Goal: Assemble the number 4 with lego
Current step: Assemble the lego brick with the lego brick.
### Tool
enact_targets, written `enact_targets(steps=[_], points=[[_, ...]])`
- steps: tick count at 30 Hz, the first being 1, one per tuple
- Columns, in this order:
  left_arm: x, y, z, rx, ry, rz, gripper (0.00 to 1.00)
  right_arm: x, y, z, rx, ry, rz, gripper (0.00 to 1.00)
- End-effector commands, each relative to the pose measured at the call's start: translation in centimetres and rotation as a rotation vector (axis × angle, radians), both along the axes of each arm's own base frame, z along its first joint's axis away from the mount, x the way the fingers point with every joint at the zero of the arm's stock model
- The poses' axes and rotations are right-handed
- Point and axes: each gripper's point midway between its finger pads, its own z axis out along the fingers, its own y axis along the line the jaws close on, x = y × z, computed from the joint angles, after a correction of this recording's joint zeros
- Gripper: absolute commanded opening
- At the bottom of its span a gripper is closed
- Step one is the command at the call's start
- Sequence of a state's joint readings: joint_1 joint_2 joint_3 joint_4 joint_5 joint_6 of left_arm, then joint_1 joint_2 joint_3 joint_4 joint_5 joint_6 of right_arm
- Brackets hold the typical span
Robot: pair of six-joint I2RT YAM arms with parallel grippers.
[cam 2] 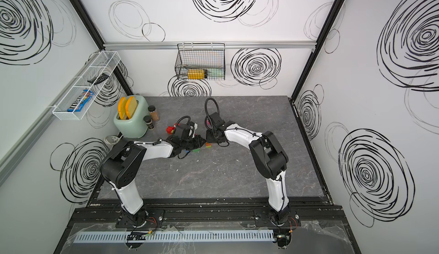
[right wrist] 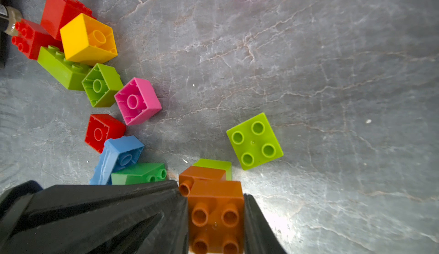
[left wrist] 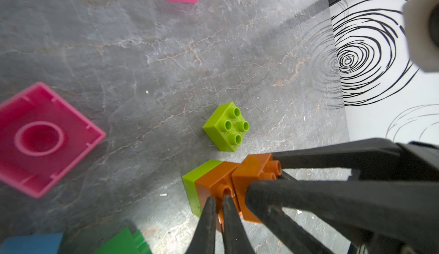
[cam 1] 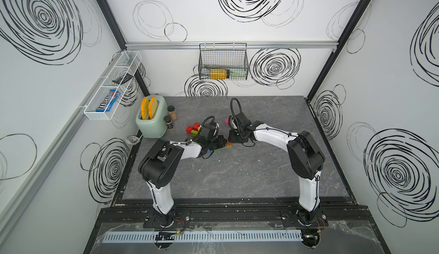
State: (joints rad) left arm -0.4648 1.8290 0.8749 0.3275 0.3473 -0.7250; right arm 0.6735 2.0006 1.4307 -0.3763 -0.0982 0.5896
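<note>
My right gripper [right wrist: 215,197] is shut on an orange lego brick [right wrist: 216,217], one finger on each side and the studs facing the camera. That brick presses against a second orange brick [left wrist: 213,184] stacked on a lime one [left wrist: 190,184]. My left gripper [left wrist: 219,199] is pinched shut on this second orange brick at a stud. In both top views the two grippers meet mid-table over the stack [cam 1: 228,144] [cam 2: 208,145]. A loose lime square [right wrist: 254,141] lies just beyond. Pink [right wrist: 137,100], red [right wrist: 103,131], blue [right wrist: 118,157] and green [right wrist: 139,173] bricks lie beside the left gripper.
A pile of red, yellow and lime bricks [cam 1: 193,129] sits near the mint toaster [cam 1: 152,117] and spice jars [cam 1: 171,113]. A pink brick [cam 1: 226,121] lies farther back. A wire basket [cam 1: 223,61] hangs on the back wall, and a white shelf [cam 1: 111,86] on the left wall.
</note>
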Motion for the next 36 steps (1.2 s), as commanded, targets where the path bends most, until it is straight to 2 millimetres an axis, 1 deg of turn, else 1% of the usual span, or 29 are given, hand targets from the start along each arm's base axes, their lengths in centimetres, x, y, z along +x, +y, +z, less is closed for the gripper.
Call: enact_targets(steps=[1,5,10,13,15,18,19,22,24,26,30,31,32,35,36], points=[[-4.5,-0.6,-3.9,0.019,0.182,-0.073,0.12,-5.5,1.7,-6.6,-0.010,0.216,0.073,0.00],[-4.3,-0.5,-3.8,0.019,0.179,-0.074,0.12,-6.2,-0.5,-9.1,-0.221,0.204,0.108,0.00],[-4.1,-0.4,-3.7,0.015,0.176,-0.072,0.12,-8.5,-3.0,-13.1,-0.406,0.276,0.187,0.00],[-4.1,-0.3,-3.7,0.018,0.176,-0.071,0.12,-10.0,-4.4,-14.7,-0.487,0.302,0.207,0.00],[-4.2,-0.3,-3.7,0.017,0.178,-0.072,0.12,-10.4,-5.3,-15.4,-0.541,0.308,0.206,0.00],[-4.1,-0.5,-3.5,0.009,0.176,-0.077,0.13,-11.0,-6.2,-16.2,-0.564,0.326,0.195,0.00],[-4.2,-0.5,-3.5,0.008,0.179,-0.078,0.13,-11.0,-6.4,-16.1,-0.564,0.326,0.187,0.00],[-4.3,-0.8,-2.7,-0.006,0.184,-0.097,0.13,-10.9,-6.4,-14.3,-0.533,0.308,0.167,0.00],[-4.5,-1.1,-1.8,-0.020,0.167,-0.113,0.15,-10.7,-6.2,-12.3,-0.494,0.284,0.156,0.00],[-4.5,-1.3,-0.4,-0.031,0.140,-0.123,0.18,-10.8,-6.5,-10.8,-0.486,0.266,0.140,0.00],[-4.7,-1.4,1.9,-0.034,0.099,-0.140,0.23,-10.7,-7.4,-8.9,-0.480,0.220,0.081,0.00],[-4.7,-1.3,2.3,-0.028,0.088,-0.142,0.26,-10.6,-7.6,-8.6,-0.471,0.207,0.062,0.00],[-4.8,-1.1,2.5,-0.012,0.083,-0.141,0.31,-10.5,-7.5,-8.2,-0.458,0.194,0.047,0.00],[-4.8,0.0,2.3,0.068,0.075,-0.132,0.46,-10.0,-7.1,-7.0,-0.422,0.163,0.020,0.00],[-4.7,0.4,2.2,0.095,0.071,-0.123,0.48,-9.8,-6.9,-6.7,-0.413,0.156,0.016,0.00]])
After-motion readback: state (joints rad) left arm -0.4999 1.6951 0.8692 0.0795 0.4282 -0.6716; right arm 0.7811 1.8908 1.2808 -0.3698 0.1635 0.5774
